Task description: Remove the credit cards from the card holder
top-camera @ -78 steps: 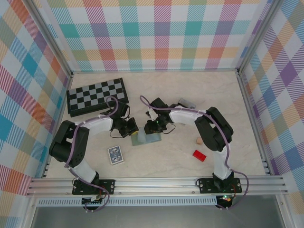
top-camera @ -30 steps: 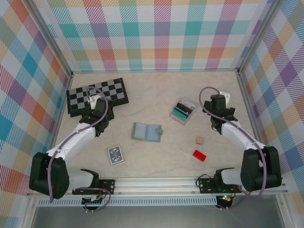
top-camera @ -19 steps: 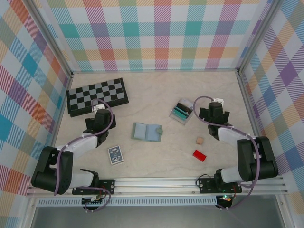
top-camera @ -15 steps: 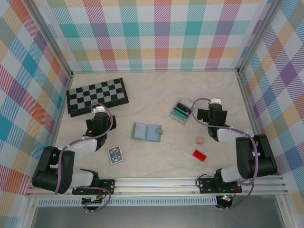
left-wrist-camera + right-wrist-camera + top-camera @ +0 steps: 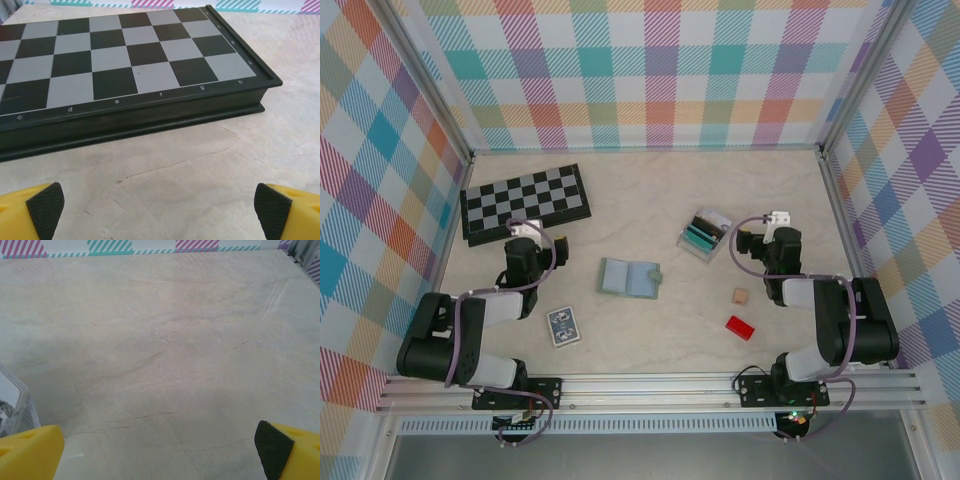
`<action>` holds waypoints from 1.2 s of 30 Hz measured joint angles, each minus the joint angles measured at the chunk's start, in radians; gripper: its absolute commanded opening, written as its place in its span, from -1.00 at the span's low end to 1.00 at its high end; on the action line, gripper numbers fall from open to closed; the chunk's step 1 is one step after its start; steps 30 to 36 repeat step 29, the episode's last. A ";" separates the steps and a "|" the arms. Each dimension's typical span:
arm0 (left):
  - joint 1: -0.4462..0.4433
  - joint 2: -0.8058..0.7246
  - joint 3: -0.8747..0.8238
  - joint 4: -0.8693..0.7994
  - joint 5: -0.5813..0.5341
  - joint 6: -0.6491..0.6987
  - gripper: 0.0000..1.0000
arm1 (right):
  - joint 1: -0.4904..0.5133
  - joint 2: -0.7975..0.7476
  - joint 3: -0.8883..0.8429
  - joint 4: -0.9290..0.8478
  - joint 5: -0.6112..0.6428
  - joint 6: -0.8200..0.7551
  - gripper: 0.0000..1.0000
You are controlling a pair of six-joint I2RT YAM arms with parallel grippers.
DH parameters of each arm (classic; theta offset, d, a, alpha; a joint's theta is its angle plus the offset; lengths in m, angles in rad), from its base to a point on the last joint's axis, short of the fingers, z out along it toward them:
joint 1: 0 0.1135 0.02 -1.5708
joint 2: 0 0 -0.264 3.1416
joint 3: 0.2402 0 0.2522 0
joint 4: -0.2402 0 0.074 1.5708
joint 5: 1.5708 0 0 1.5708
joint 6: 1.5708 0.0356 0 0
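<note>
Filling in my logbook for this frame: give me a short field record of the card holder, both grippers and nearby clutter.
card holder: lying open mid-table, untouched
credit cards: too small to tell
left gripper: open, empty, facing chessboard
right gripper: open, empty, clear tray at its left
other items: playing-card pack, red block

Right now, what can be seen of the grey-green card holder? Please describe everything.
The card holder is a small grey-green wallet of soft-looking material. It lies opened flat, inner side up, near the middle of the table, two panels side by side with a fold between. A small rounded tab sticks out at its right edge. It sits slightly turned against the table edges. Only the table touches it. Whether cards sit in its slots is too small to tell.
</note>
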 measured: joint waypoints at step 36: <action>0.013 0.124 0.039 0.056 0.008 -0.001 1.00 | -0.014 0.022 0.000 0.027 -0.053 0.012 1.00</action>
